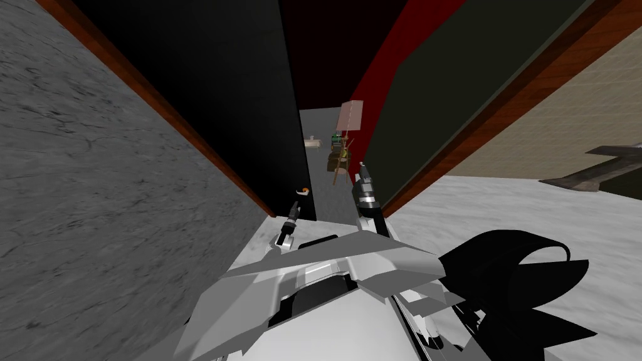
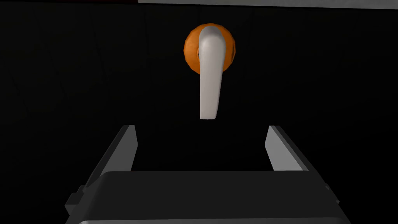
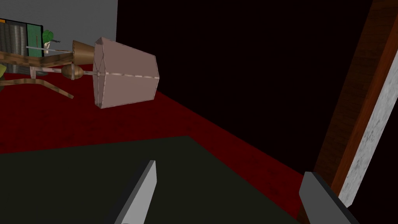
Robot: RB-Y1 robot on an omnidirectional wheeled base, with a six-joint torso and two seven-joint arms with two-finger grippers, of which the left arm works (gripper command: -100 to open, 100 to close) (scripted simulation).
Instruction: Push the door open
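- Our left claw (image 2: 202, 128) is open, its two fingers (image 2: 125, 147) spread wide and holding nothing.
- It points straight at the door (image 2: 77, 77), a flat black surface across the left wrist view.
- The door handle (image 2: 210, 77) is a pale grey lever on an orange round plate (image 2: 190, 48). The lever's free end points toward the claw, in line with the gap between the fingers but apart from them.
- In the head view the door (image 1: 207, 94) is the black panel ahead and to our left. The handle (image 1: 303, 190) sits near its edge, just beyond the left claw (image 1: 294, 207).
- Our right claw (image 1: 362, 168) is raised beside the left one, close to a dark olive panel (image 1: 451, 81) on our right. Its fingers (image 3: 144, 190) are also apart and empty.
- Between the door's edge and the olive panel a narrow gap shows a grey floor (image 1: 320, 125) and a lamp (image 1: 351, 116) with a pink shade.
- The right wrist view shows that lamp (image 3: 124, 77) against a red wall (image 3: 46, 120), with a brown door frame (image 3: 361, 89) beside one finger.
- A grey marbled wall (image 1: 94, 188) runs along our left.
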